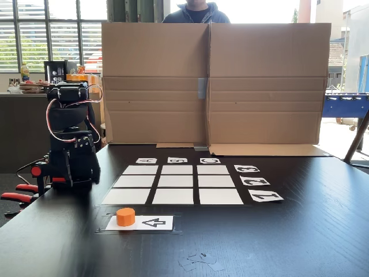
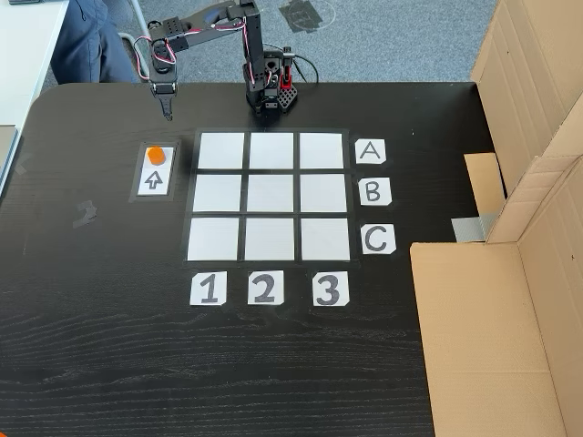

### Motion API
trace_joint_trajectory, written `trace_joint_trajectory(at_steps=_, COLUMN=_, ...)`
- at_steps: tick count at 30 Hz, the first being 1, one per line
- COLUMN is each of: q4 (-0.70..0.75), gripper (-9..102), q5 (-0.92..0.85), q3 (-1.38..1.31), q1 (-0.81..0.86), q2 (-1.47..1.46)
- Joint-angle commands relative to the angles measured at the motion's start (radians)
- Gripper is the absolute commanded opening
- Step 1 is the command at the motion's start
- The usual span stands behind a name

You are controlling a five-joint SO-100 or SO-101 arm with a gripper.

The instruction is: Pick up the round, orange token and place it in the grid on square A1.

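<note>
The orange token [image 1: 125, 216] [image 2: 156, 155] stands on one end of a white arrow card [image 1: 154, 223] [image 2: 154, 179], beside the grid [image 1: 176, 183] [image 2: 270, 196]. Square A1 [image 1: 126, 196] [image 2: 220, 150] is the blank corner cell closest to the token. In a fixed view my gripper [image 2: 167, 115] hangs fingertips-down just beyond the card's token end, apart from the token; its fingers are part open with nothing between them. In the other fixed view the gripper [image 1: 75, 182] is a dark mass at the table's left, and its jaws are not readable there.
A tall cardboard wall [image 1: 213, 86] [image 2: 528, 182] closes off the grid's column 3 side. The arm's base [image 2: 266, 91] is beside row A. Red clamps [image 1: 17, 193] grip the table edge. Tape scraps [image 1: 199, 261] [image 2: 85, 212] lie on the dark table. A person [image 1: 196, 11] stands behind the cardboard.
</note>
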Motion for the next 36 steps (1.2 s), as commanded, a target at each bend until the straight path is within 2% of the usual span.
trace_joint_trajectory(at_steps=1, q4=-0.008, gripper=24, q5=0.049, q3=-0.106, q1=-0.054, q2=-0.054)
trace_joint_trajectory(at_steps=9, q4=-0.008, gripper=24, q5=0.149, q3=-0.255, q1=-0.138, q2=-0.215)
trace_joint_trajectory(at_steps=19, q4=-0.018, gripper=24, q5=0.202, q3=-0.316, q1=-0.198, q2=-0.316)
trace_joint_trajectory(at_steps=36, q4=-0.081, gripper=24, q5=0.255, q3=-0.364, q1=-0.221, q2=-0.434)
